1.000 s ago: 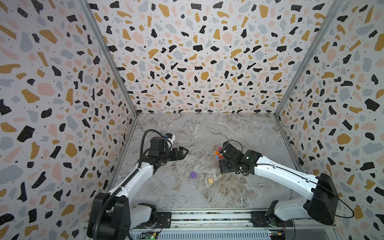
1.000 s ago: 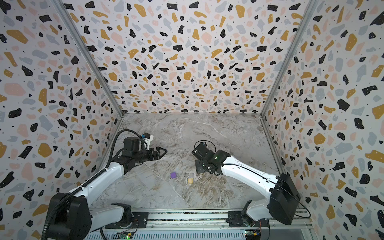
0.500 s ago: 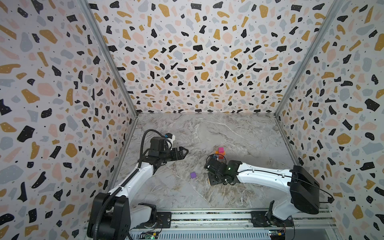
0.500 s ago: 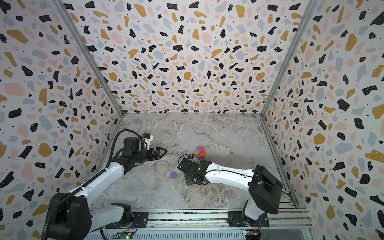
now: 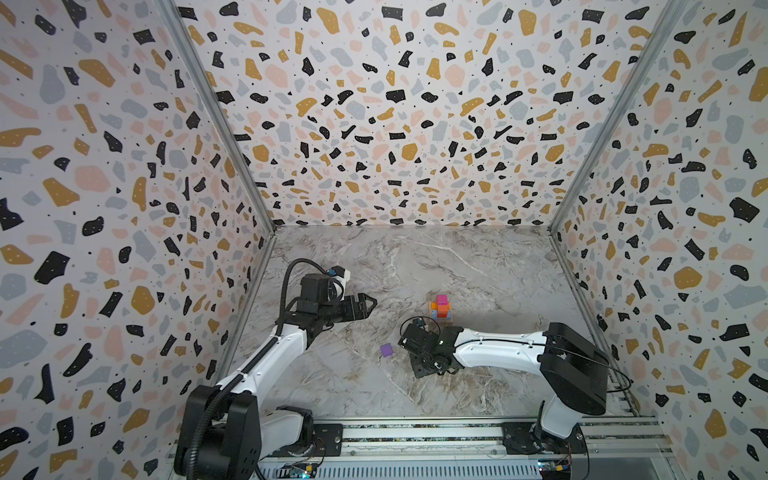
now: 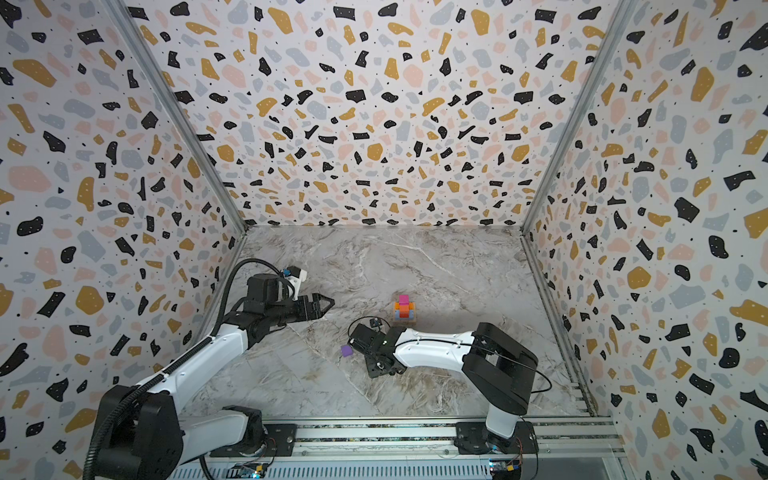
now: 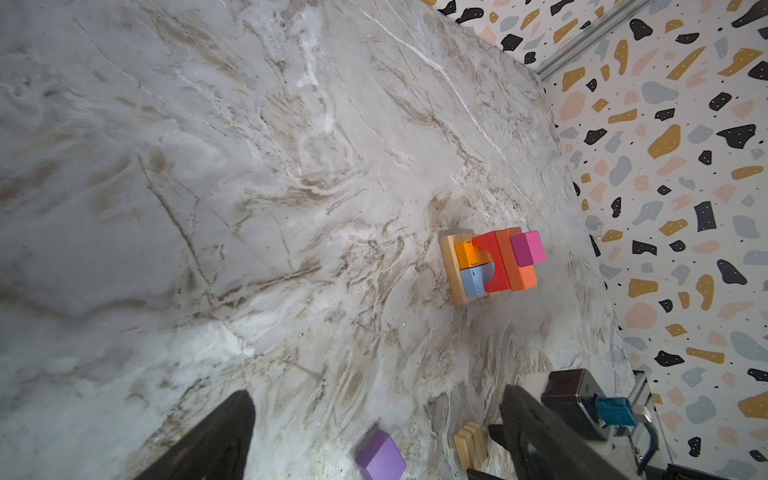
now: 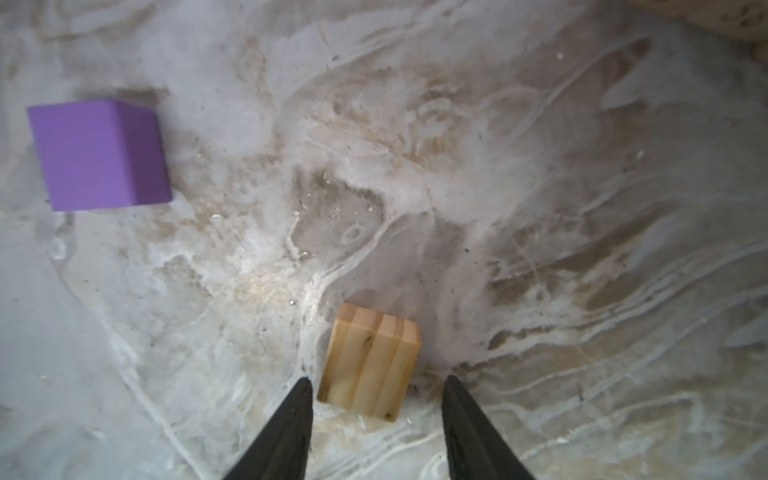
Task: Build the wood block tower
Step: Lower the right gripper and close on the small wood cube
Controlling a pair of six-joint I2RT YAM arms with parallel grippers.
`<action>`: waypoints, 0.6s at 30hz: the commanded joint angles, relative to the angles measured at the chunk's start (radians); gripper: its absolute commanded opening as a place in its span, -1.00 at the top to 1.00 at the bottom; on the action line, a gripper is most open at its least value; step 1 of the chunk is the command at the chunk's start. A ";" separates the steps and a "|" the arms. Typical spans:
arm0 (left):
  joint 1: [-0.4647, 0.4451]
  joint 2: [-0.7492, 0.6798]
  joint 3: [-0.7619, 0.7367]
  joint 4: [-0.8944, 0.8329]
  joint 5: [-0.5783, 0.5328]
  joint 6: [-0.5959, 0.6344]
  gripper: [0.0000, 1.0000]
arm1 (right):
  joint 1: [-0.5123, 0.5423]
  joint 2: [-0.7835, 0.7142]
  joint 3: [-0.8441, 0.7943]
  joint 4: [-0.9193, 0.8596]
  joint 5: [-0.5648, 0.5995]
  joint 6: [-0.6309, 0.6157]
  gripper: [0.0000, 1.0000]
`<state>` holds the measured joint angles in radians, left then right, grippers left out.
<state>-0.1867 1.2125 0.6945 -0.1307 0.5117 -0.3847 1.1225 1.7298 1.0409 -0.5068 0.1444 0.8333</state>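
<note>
Tower [image 5: 441, 309] of blocks stood just beyond my right wrist in both top views [image 6: 404, 310], toward the back wall. It was well apart from my left claw [image 5: 369, 304] and only partly in my right wrist camera's picture, its tan base showing at the top right corner. My right claw [image 8: 378, 379] pointed down at the marble table [image 8: 540, 208] with its jaws apart and a bare wood block [image 8: 370, 359] between them. I saw a thin gap on one side and a wider one on the other, so the block was not clamped. A purple cube [image 8: 99, 156] lay loose on the marble, apart from that block. My left claw hung above the table, jaws spread wide and holding nothing, facing the tower. From its wrist camera the tower [image 7: 492, 264] showed a tan plank base, orange and blue blocks, a red arch, an orange bar and a pink block on top. In the top views my right wrist hid its own fingers and the wood block, and the tower's layers were too small to sort.
</note>
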 commanded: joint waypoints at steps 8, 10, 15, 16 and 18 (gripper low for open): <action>-0.007 -0.006 0.015 0.014 -0.007 0.009 -0.88 | 0.005 0.038 0.064 -0.006 0.007 0.002 -0.01; -0.005 -0.007 0.014 0.013 -0.007 0.009 -0.88 | 0.006 0.048 0.072 -0.008 0.004 0.001 0.01; -0.006 -0.008 0.013 0.016 -0.005 0.007 -0.88 | 0.006 0.062 0.083 -0.016 0.007 -0.001 0.08; -0.006 -0.008 0.013 0.015 -0.005 0.007 -0.88 | 0.006 0.066 0.084 -0.018 0.008 0.000 0.09; -0.006 -0.008 0.013 0.016 -0.005 0.007 -0.88 | 0.005 0.071 0.086 -0.022 0.010 0.000 0.12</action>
<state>-0.1867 1.2125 0.6945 -0.1307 0.5114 -0.3847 1.1225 1.7973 1.1011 -0.5011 0.1455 0.8318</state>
